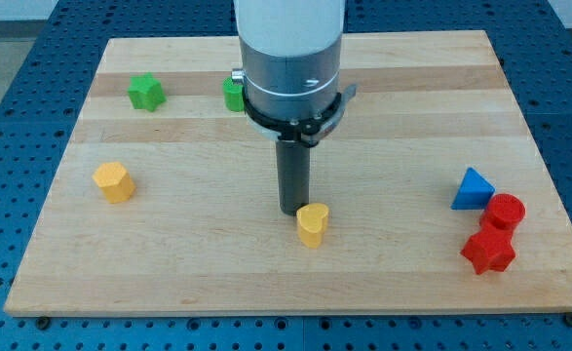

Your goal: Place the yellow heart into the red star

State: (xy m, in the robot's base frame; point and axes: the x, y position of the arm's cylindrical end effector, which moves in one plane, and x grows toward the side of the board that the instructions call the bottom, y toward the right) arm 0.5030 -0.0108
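The yellow heart (pixel 312 224) lies on the wooden board (pixel 295 283) a little below its middle. My tip (pixel 292 210) stands just to the upper left of the heart, touching or nearly touching it. The red star (pixel 487 251) lies near the board's lower right, far to the right of the heart. The arm's grey body (pixel 290 58) hangs over the board's upper middle.
A red cylinder (pixel 506 212) sits just above the red star, with a blue triangle (pixel 472 189) to its upper left. A yellow hexagon (pixel 114 181) lies at the left. A green star (pixel 146 93) is at the upper left, and a green block (pixel 233 95) is partly hidden behind the arm.
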